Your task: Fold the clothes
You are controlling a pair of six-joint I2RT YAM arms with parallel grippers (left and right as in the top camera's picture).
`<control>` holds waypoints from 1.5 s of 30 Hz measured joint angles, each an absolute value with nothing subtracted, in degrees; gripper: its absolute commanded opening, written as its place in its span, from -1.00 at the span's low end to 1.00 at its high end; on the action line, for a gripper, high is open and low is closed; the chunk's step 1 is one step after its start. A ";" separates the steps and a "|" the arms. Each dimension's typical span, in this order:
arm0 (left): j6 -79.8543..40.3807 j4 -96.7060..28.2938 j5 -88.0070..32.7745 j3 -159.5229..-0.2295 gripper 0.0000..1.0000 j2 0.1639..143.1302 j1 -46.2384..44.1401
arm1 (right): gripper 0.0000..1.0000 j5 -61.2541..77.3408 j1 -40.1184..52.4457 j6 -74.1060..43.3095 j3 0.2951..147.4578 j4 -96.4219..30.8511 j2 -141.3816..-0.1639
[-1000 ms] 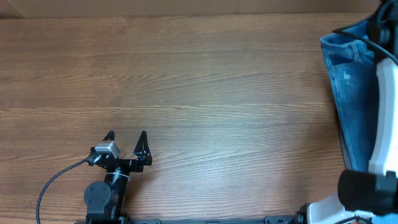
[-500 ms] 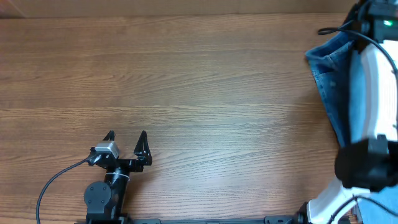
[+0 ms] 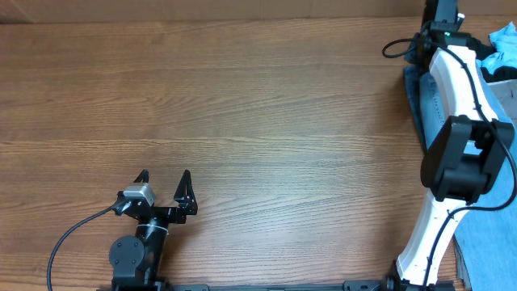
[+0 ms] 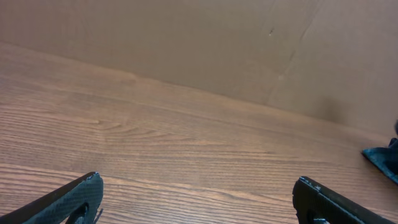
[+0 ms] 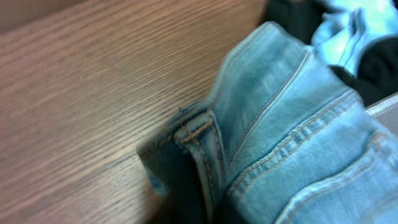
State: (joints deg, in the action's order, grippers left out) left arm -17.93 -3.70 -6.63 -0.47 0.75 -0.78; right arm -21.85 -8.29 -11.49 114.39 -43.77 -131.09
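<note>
A mid-brown wooden table (image 3: 242,105), its long grain lines running left to right, fills nearly the whole overhead view. Along its far edge stands a plain brown wall (image 4: 186,43), matt and cardboard-like; a faint crease (image 4: 292,59) slants down it on the right, and a small dark smudge (image 4: 333,111) sits low, near the tabletop

The worktop (image 3: 242,97) is warm brown with darker wood-grain streaks, and the wall (image 4: 186,43) behind it is plain tan. The jeans (image 5: 280,130) are light blue, paler along the seams, with double rows of tan-orange stitching; the small garment (image 5: 348,28) by them is pale cyan, white and black. The left gripper (image 3: 164,173) is black, the right arm (image 3: 456,77) white with black joints.
</note>
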 measured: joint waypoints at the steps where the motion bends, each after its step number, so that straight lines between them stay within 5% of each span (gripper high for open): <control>1: -17.93 -3.70 -6.63 -0.47 1.00 0.75 -0.78 | -0.34 -21.85 -8.23 -11.49 114.39 -43.29 -131.74; 14: -17.93 -3.70 -6.63 -0.47 1.00 0.75 -0.78 | 0.34 -21.76 -7.84 -11.97 114.39 -41.25 -138.96; 45: -17.93 -3.70 -6.63 -0.47 1.00 0.75 -0.78 | 0.19 -21.06 -8.34 -5.43 116.36 -46.02 -141.69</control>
